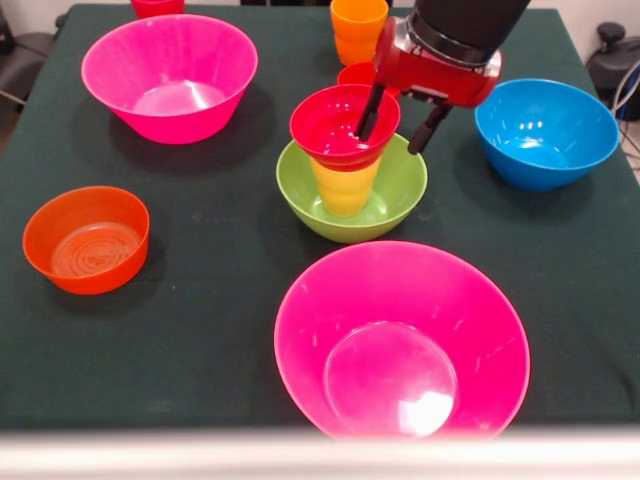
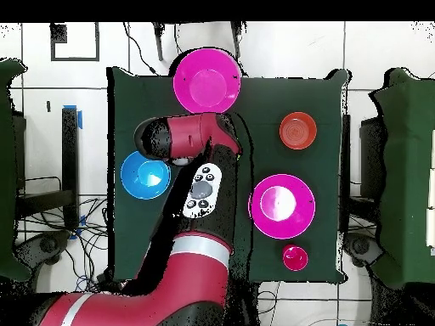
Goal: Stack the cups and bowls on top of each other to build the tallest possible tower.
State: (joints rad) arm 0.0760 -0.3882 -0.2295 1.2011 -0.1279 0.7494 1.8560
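Straddling the rim of the small glossy red plastic bowl [image 1: 343, 124], the black-fingered gripper [image 1: 398, 125] works at the tower's top.

One finger [image 1: 370, 112] sits inside, one outside, fully spread; they are not pinching. The bowl caps a yellow tapered plastic cup [image 1: 345, 187] standing in the lime-green round bowl [image 1: 398, 190] mid-table.

The front camera sat close across the dark green cloth-covered table [image 1: 200, 300], angled down toward the red and black robot arm [image 1: 440, 60] at the far side. The overhead camera looked straight down from higher up, base at bottom. Both shared the tabletop [image 2: 331, 170].
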